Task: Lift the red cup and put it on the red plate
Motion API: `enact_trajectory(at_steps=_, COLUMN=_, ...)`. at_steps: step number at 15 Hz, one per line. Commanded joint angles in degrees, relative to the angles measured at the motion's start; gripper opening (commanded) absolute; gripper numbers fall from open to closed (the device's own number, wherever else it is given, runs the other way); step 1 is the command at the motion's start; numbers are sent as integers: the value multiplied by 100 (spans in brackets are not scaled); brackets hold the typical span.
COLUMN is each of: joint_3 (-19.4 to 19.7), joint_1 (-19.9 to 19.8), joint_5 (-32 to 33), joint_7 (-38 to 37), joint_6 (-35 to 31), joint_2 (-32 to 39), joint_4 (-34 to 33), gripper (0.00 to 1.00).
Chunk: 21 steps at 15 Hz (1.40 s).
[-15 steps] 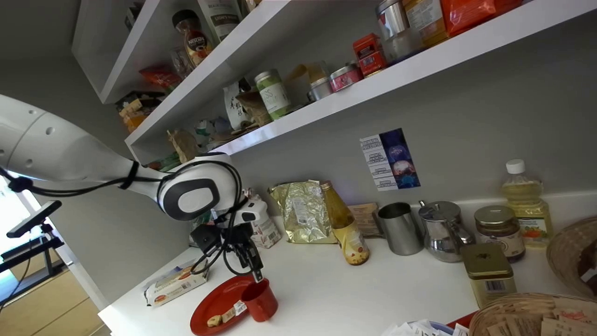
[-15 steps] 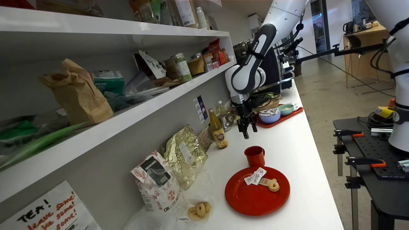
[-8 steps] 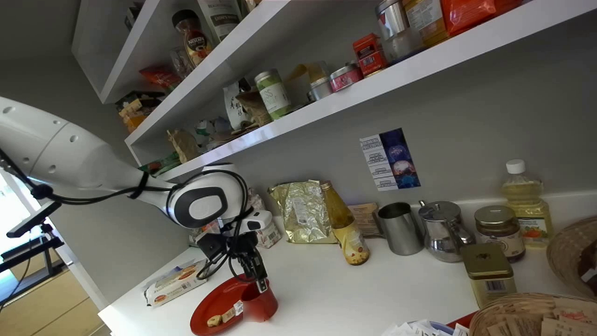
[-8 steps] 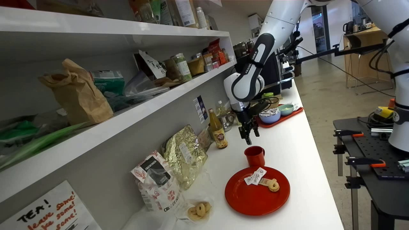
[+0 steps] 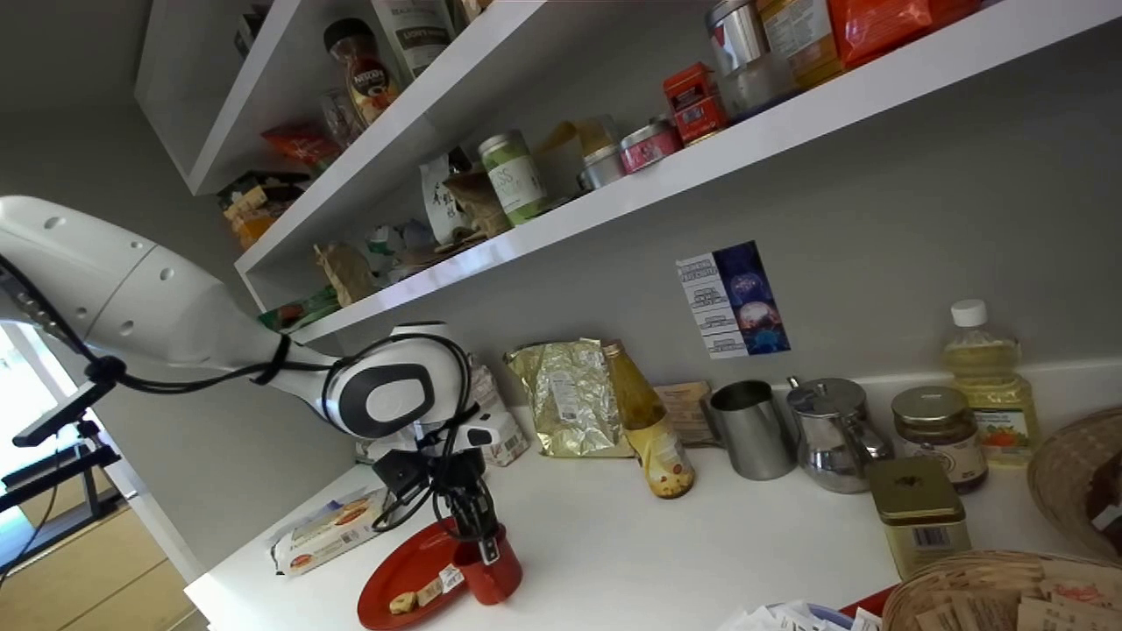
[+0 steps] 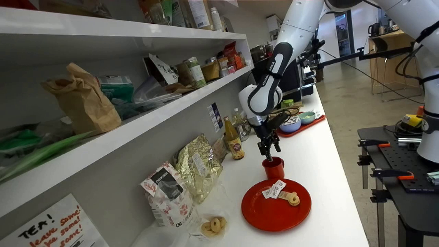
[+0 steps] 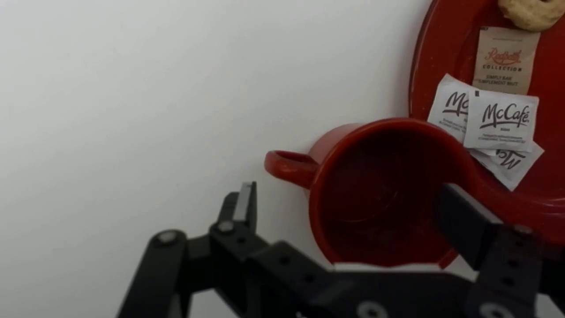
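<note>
The red cup (image 6: 274,171) stands upright on the white counter beside the red plate (image 6: 264,216); cup (image 5: 501,583) and plate (image 5: 399,561) show in both exterior views. In the wrist view, the cup (image 7: 379,176) has its handle pointing left, and the plate (image 7: 549,119) is at the upper right. My gripper (image 7: 348,194) is open with nothing in it. One finger (image 7: 244,203) is left of the cup, outside it near the handle. The opposite finger (image 7: 463,225) overlaps the cup's mouth; I cannot tell whether it is inside or above. In an exterior view, the gripper (image 6: 273,155) is just above the cup's rim.
Paper packets (image 7: 503,119) and a ring-shaped biscuit (image 6: 293,199) lie on the plate. A gold foil bag (image 6: 199,168) and a yellow bottle (image 6: 234,140) stand along the wall. A white shelf (image 5: 701,166) runs above. A metal jug (image 5: 752,434) stands farther along.
My open gripper has moved down toward the red cup, from clearly above it to its rim. The cup and plate have not moved.
</note>
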<state>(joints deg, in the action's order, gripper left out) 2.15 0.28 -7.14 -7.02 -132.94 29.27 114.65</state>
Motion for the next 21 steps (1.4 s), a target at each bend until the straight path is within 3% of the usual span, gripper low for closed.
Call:
enact_trajectory(at_steps=1, joint_3=28, joint_1=55, joint_5=145, joint_7=-218, joint_6=260, joint_2=180, joint_4=-213, gripper=100)
enact_trajectory(at_steps=5, joint_3=87, joint_1=6, joint_5=186, joint_7=-174, joint_6=416, joint_2=337, joint_4=-358, gripper=100)
enact_trajectory(at_steps=6, joint_3=106, joint_1=5, joint_5=213, joint_7=-156, joint_6=368, joint_2=359, joint_4=-366, gripper=75)
enact_trajectory(at_steps=9, joint_3=125, joint_1=-29, joint_5=234, joint_7=-127, joint_6=418, joint_2=430, joint_4=-441, gripper=60)
enact_trajectory(at_steps=16, joint_3=143, joint_1=-69, joint_5=230, joint_7=-116, joint_6=450, joint_2=486, joint_4=-500, gripper=4)
enact_trajectory(at_steps=18, joint_3=146, joint_1=-76, joint_5=231, joint_7=-113, joint_6=452, joint_2=483, joint_4=-496, gripper=0)
enact_trajectory(at_steps=21, joint_3=145, joint_1=-78, joint_5=231, joint_7=-110, joint_6=495, joint_2=475, joint_4=-531, gripper=2)
